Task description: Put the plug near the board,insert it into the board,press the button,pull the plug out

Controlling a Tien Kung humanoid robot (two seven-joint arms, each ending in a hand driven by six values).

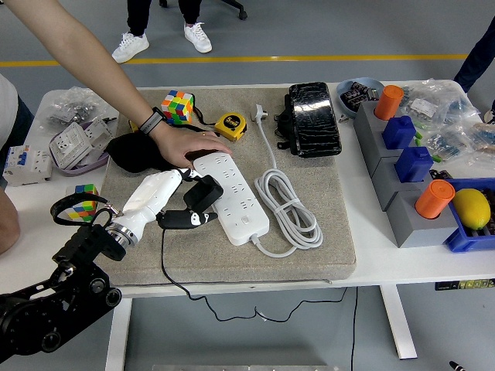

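Note:
A white power strip (230, 192) lies on the grey mat (309, 247), with its white cable coiled (290, 207) to its right. A person's hand (182, 147) presses down on the strip's far end. My left hand (179, 202), white with black fingers, is shut on a black plug adapter (203, 193) at the strip's left edge. The adapter is tilted and touches the strip's side. Its black cord (166, 267) trails off the mat's front edge. My right hand is out of view.
Behind the strip lie a yellow tape measure (230, 124), a Rubik's cube (177, 106) and a black pouch (313, 118). Grey blocks with blue and orange pieces (402, 166) stand at right. A second cube (81, 199) and white sockets (73, 143) sit at left.

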